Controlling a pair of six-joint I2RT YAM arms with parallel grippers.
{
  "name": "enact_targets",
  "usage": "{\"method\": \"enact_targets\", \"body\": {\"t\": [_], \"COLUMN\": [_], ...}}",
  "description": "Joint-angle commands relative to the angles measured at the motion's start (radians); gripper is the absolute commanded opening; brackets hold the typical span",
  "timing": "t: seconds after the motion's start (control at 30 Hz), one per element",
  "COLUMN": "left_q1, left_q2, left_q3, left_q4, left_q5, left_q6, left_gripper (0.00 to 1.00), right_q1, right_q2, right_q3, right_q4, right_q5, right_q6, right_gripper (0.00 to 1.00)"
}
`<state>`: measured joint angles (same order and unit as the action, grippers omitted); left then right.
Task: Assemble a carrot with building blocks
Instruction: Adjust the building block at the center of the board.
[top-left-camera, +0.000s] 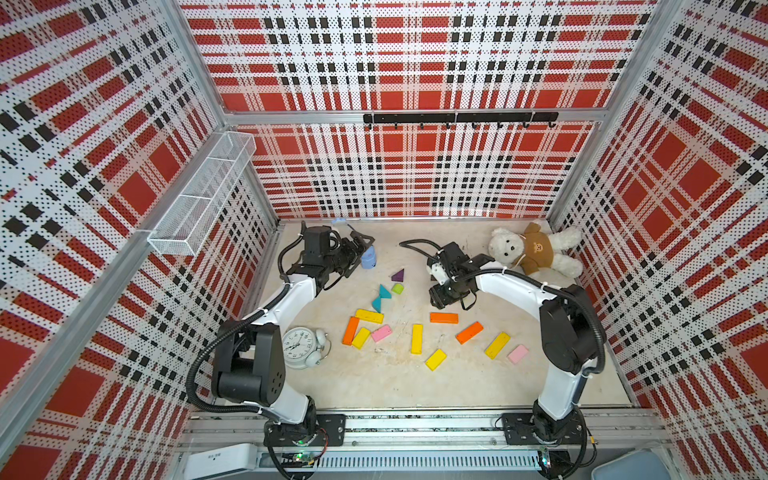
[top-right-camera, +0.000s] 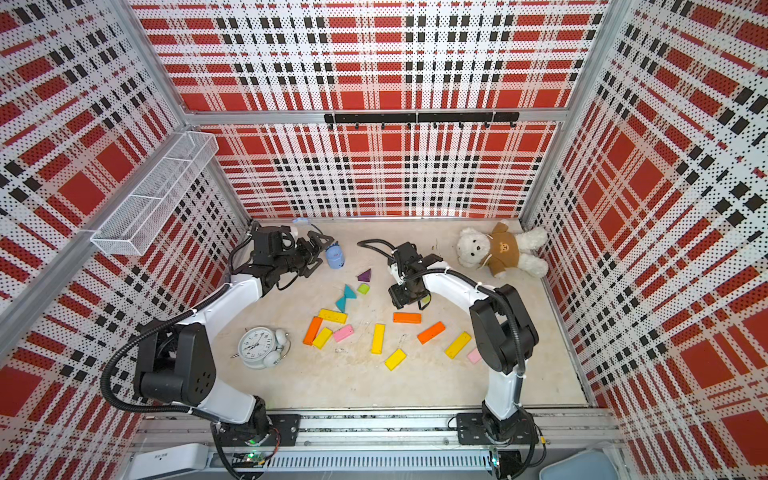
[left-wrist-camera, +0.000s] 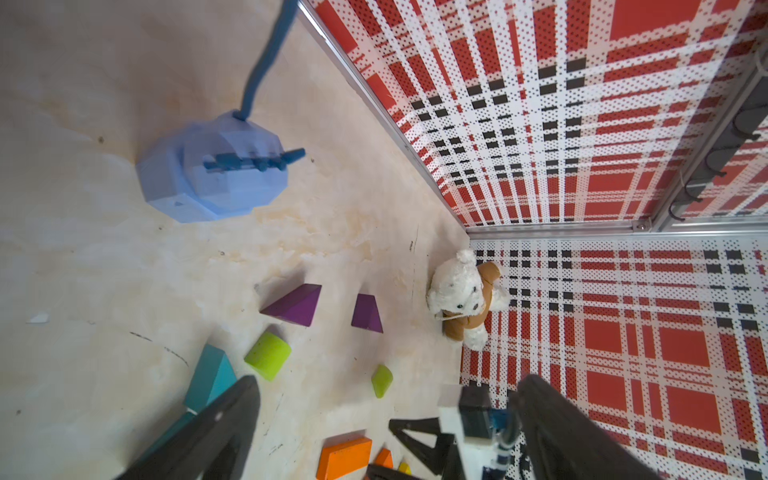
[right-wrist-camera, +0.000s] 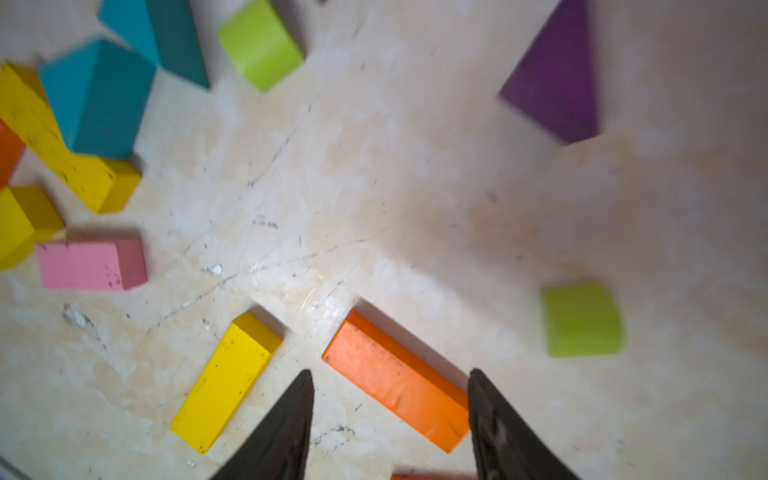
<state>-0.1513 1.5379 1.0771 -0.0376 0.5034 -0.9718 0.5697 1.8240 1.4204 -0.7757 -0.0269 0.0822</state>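
The building blocks lie scattered on the beige table (top-left-camera: 374, 386). An orange bar (top-left-camera: 444, 318) lies just in front of my right gripper (top-left-camera: 440, 297). In the right wrist view my right gripper (right-wrist-camera: 390, 374) is open over this orange bar (right-wrist-camera: 399, 386), with nothing between its fingers. Nearby lie yellow bars (top-left-camera: 417, 339), a pink bar (top-left-camera: 381, 333), teal triangles (top-left-camera: 384, 291), a purple triangle (top-left-camera: 398, 275) and a lime stub (top-left-camera: 397, 288). My left gripper (top-left-camera: 359, 253) stands wide open and empty at the back left; in its wrist view the left gripper (left-wrist-camera: 386, 399) faces the blocks.
A small blue object (top-left-camera: 369, 258) with a cord stands by the left gripper. A white alarm clock (top-left-camera: 301, 347) lies front left and a plush bear (top-left-camera: 534, 251) back right. A wire basket (top-left-camera: 203, 199) hangs on the left wall, a hook rail (top-left-camera: 457, 118) on the back wall.
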Motion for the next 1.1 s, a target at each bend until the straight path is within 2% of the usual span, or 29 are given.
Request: {"method": "enact_targets", "body": {"t": [0.0,0.1,0.2,0.27,0.33,0.43,0.5,0.57,0.63,0.7,0.73,0.87,0.93,1.07], "left_q1": [-0.075,-0.145,-0.247,-0.292,-0.337,-0.427,-0.488,-0.531,-0.56,-0.57,-0.57,-0.558,-0.537,-0.469], "left_q2": [-0.084,-0.13,-0.137,-0.135,-0.137,-0.14,-0.135,-0.124,-0.12,-0.128,-0.133,-0.122,-0.109,-0.105], "left_q3": [0.014,0.017,0.054,0.08,0.088,0.06,0.05,0.068,0.081,0.075,0.07,0.107,0.132,0.115], "left_q4": [0.015,0.008,-0.037,-0.102,-0.147,-0.16,-0.166,-0.205,-0.231,-0.233,-0.218,-0.267,-0.317,-0.291], "left_q5": [-0.057,-0.096,-0.091,-0.136,-0.217,-0.334,-0.379,-0.395,-0.421,-0.429,-0.402,-0.396,-0.42,-0.363], "left_q6": [0.058,0.139,0.244,0.301,0.343,0.334,0.309,0.307,0.32,0.313,0.316,0.34,0.336,0.289], "left_gripper": [0.99,0.98,0.97,0.97,0.97,0.95,0.94,0.96,1.0,0.99,0.99,0.99,0.99,1.0], "right_q1": [-0.02,-0.035,-0.087,-0.169,-0.243,-0.255,-0.267,-0.276,-0.278,-0.282,-0.284,-0.282,-0.269,-0.222], "right_q2": [-0.083,-0.171,-0.288,-0.335,-0.331,-0.29,-0.255,-0.218,-0.207,-0.207,-0.204,-0.151,-0.105,-0.026], "right_q3": [0.071,0.037,-0.085,-0.151,-0.163,-0.136,-0.109,-0.08,-0.088,-0.103,-0.109,-0.093,-0.062,-0.014], "right_q4": [-0.089,-0.044,0.1,0.165,0.155,0.072,-0.005,-0.076,-0.088,-0.075,-0.066,-0.049,-0.074,-0.111], "right_q5": [0.265,0.377,0.262,0.111,0.01,0.031,0.048,0.096,0.13,0.098,0.063,-0.064,-0.055,0.022], "right_q6": [0.101,0.164,0.198,0.243,0.264,0.277,0.31,0.312,0.319,0.33,0.343,0.357,0.386,0.408], "right_gripper": [0.61,0.62,0.61,0.6,0.57,0.57,0.69,0.74,0.91,0.93,0.88,0.54,0.51,0.55]}}
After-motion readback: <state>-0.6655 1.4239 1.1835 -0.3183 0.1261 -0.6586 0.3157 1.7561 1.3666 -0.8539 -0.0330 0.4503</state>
